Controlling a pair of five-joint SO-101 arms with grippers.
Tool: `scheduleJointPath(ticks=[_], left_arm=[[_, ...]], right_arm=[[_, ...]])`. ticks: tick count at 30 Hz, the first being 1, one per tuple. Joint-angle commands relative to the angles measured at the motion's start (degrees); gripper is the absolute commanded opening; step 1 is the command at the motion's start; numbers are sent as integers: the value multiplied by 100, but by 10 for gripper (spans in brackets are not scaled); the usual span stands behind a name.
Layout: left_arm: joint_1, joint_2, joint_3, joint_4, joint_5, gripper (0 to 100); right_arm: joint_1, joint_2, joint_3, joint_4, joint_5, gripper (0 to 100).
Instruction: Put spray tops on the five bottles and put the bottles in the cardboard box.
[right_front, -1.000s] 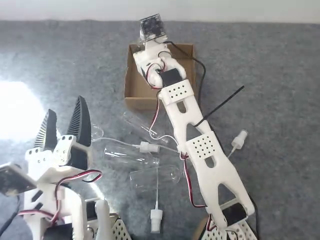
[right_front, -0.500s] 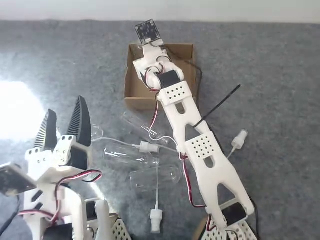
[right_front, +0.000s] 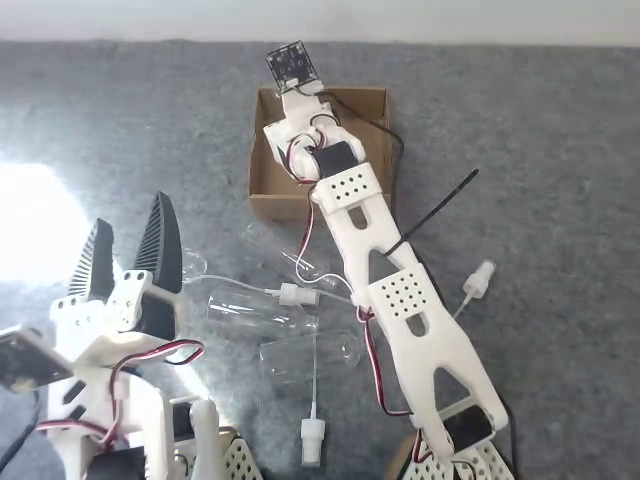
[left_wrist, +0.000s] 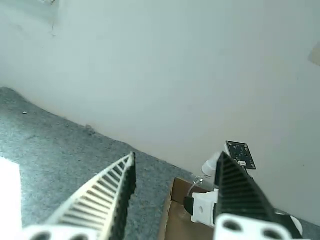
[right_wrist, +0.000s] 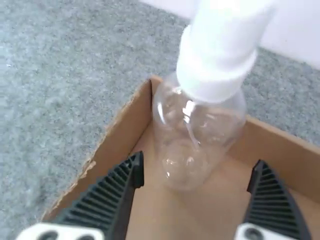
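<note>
Right wrist view has the right gripper (right_wrist: 196, 165) spread wide inside the cardboard box (right_wrist: 125, 137), with a capped bottle (right_wrist: 200, 135) standing in the box between its jaws, seemingly touching neither. Over the last second that wrist has tilted slightly above the box, so this bottle looks delivered. Uncapped bottles (right_front: 262, 310) and loose spray tops (right_front: 312, 440) lie just outside the box, and farther from it the left gripper (right_front: 130, 212) is raised and spread.

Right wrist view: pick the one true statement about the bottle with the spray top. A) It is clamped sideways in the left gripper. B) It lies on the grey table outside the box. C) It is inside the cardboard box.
C: the bottle sits within the walls of the cardboard box, between the open fingers of the right gripper.
</note>
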Motion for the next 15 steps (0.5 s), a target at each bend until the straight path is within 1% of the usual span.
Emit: scheduleJointPath(ticks=[1, 5, 10, 15], left_arm=[[-26, -26, -277, -9, 53, 239], [-26, -26, -277, -9, 53, 239], [-26, -26, -277, -9, 53, 239], [-18, -26, -277, -9, 53, 239]], right_arm=[[-84, -242, -149, -330, 44, 307], [-84, -57, -149, -646, 44, 296], [-84, -13, -149, -857, 44, 188], [-110, -13, -149, -910, 35, 180]])
